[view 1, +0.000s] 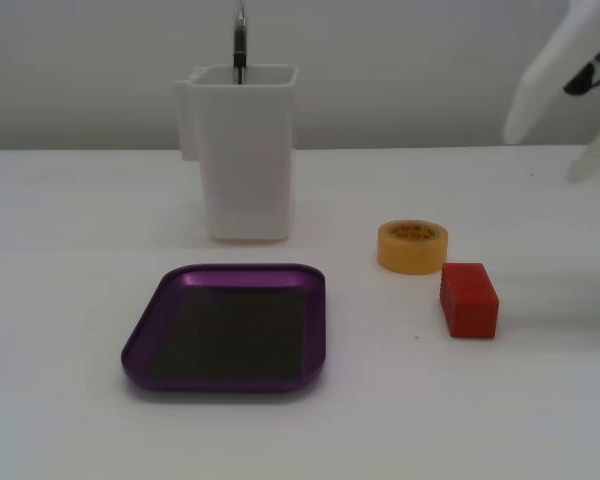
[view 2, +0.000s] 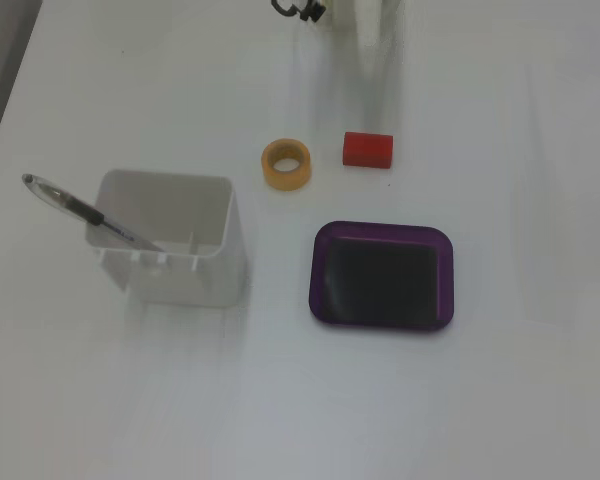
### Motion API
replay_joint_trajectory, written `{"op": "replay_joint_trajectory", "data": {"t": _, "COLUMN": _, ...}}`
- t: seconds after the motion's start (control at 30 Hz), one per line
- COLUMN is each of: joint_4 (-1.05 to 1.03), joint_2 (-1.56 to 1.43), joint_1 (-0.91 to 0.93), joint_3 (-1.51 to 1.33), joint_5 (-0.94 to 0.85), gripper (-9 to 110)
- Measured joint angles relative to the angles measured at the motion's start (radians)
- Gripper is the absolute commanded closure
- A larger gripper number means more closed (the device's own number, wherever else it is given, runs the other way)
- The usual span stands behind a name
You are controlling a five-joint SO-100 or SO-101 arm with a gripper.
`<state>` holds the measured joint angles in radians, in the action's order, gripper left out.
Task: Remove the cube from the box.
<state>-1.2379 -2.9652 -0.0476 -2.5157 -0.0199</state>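
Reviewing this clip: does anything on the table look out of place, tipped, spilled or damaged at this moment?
Nothing looks spilled, tipped or damaged. The cube lies on the table beside the yellow tape roll, outside the empty box. The white container stands upright with a pen leaning in it. The arm is blurred at the frame edge, its jaws partly open.

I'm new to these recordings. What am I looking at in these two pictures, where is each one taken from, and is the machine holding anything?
These are two still cameras on one white table. One looks across it from low at the front; the other looks down from above. The blurred white shape at the edge is a small robot arm; its claw is partly open. On the table lie an empty purple tray, the box, a red cube outside it, a yellow tape roll beside the cube, and a tall white container with a pen in it. Nothing appears held.
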Motion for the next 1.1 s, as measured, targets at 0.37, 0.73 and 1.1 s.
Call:
{"op": "replay_joint_trajectory", "data": {"t": 0.37, "joint_4": 0.055, "joint_2": -0.385, "joint_1": 0.005, "joint_3": -0.268, "joint_5": 0.000, "gripper": 87}}
{"op": "replay_joint_trajectory", "data": {"t": 0.73, "joint_4": 0.064, "joint_2": -0.390, "joint_1": 0.003, "joint_3": -0.505, "joint_5": 0.003, "gripper": 100}}
{"op": "replay_joint_trajectory", "data": {"t": 1.1, "joint_4": 0.066, "joint_2": -0.390, "joint_1": 0.003, "joint_3": -0.535, "joint_5": 0.003, "gripper": 102}}
